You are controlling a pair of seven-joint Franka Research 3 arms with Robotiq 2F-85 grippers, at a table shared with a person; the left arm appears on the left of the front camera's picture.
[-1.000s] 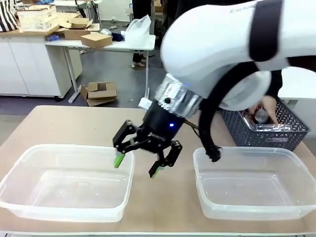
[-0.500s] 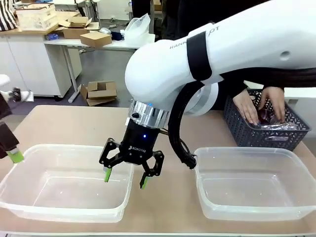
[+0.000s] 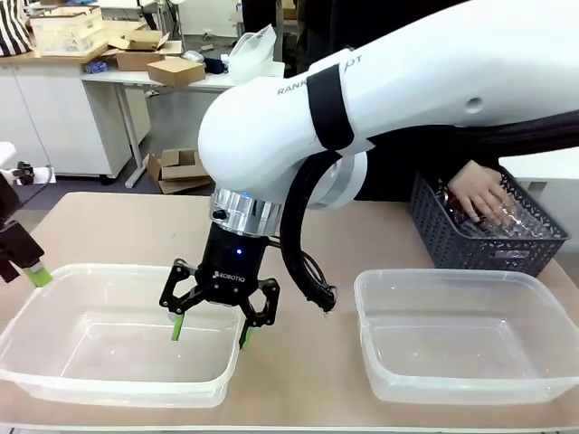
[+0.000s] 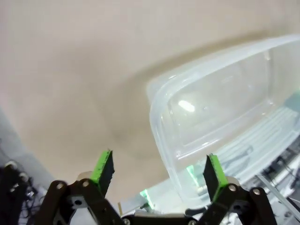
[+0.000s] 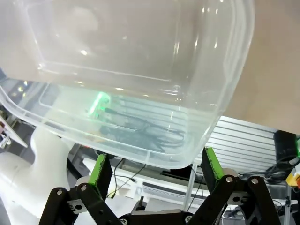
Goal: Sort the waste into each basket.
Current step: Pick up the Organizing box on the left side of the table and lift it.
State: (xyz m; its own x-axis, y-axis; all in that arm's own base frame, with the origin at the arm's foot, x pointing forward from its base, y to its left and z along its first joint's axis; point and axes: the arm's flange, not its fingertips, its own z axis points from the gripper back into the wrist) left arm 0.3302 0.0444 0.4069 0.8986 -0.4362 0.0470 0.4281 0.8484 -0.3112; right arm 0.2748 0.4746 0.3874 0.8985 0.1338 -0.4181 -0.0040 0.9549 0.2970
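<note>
Two clear tubs sit on the surface (image 3: pixel 136 226). In the front view the left tub (image 3: pixel 54 362) is at 7 o'clock and the right tub (image 3: pixel 470 375) at 5 o'clock, with a gap between them. One dark lattice basket (image 3: pixel 434 240) stands at 3 o'clock, just behind the right tub. A person's hand (image 3: pixel 479 192) is inside it, on the waste (image 3: pixel 516 226), which is shiny clear plastic; how many pieces, I cannot tell.

The right arm reaches across the middle. The right hand (image 3: pixel 210 336) is spread wide and grips nothing. It straddles the left tub's 3 o'clock wall, with one green pad (image 3: pixel 175 327) inside the tub and the other outside. The left hand (image 4: pixel 159 161) hangs at 9 o'clock by the left tub's far corner, also spread wide with nothing between its fingers.
</note>
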